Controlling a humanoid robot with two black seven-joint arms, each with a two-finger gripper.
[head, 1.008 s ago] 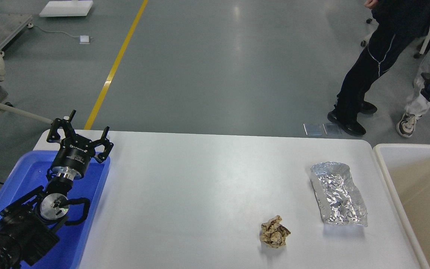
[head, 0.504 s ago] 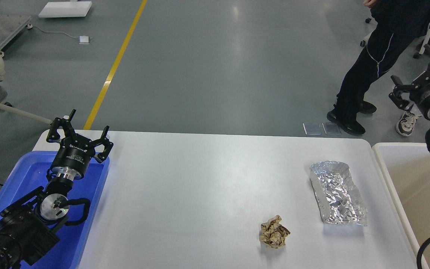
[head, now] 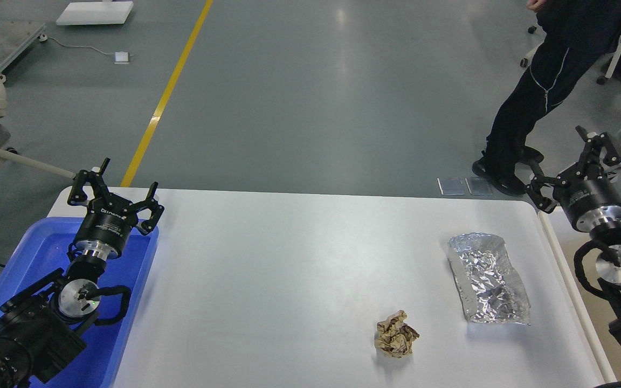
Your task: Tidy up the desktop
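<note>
The white desktop [head: 289, 269] fills the middle of the head view. A crumpled brown paper ball [head: 396, 334] lies near its front right. A crumpled silver foil piece [head: 487, 277] lies to the right of it, near the right edge. My left gripper [head: 114, 186] is open and empty above the far end of the blue tray [head: 127, 334] at the left. My right gripper [head: 574, 161] is open and empty above the table's far right corner, by the beige-white bin [head: 564, 253].
A person in dark trousers [head: 531, 108] stands beyond the far right corner. Two small clear plates [head: 466, 186] lie on the floor there. A yellow floor line [head: 170, 91] runs behind the table.
My right arm has come into view from the right and moved left and down, now over the bin's far-left rim. The left arm has not moved. The paper and foil lie as before.
</note>
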